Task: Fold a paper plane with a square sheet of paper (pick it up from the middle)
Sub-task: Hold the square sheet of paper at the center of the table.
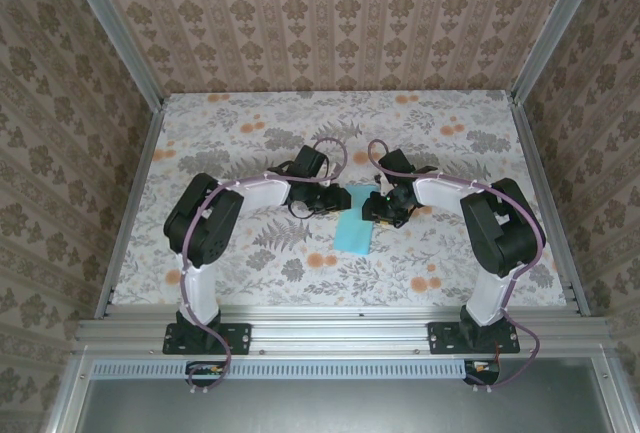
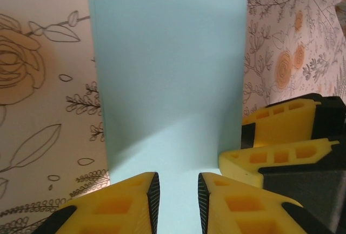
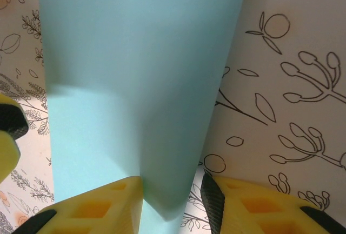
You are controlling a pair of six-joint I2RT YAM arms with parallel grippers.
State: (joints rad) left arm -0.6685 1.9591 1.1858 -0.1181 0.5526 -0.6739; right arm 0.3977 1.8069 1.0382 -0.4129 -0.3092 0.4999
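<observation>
One fold looks done: the square sheet of paper (image 1: 353, 232) lies on the table (image 1: 250, 143) as a narrow turquoise rectangle. It is no dart yet, so the nose and wing folds remain. At its far end, the left pincer (image 2: 178, 191) and right pincer (image 3: 172, 191) each stand slightly apart over the sheet's edge, clamping nothing.

I see the sheet of paper (image 1: 352, 230) plain light turquoise, my fingers (image 2: 124, 201) yellow edged in black, the tabletop (image 1: 250, 133) white with grey foliage and orange blooms, the walls (image 1: 330, 13) beige damask.

Sheet (image 1: 352, 235) on table (image 1: 230, 133) between left pincer (image 1: 338, 201), right pincer (image 1: 375, 211)
</observation>
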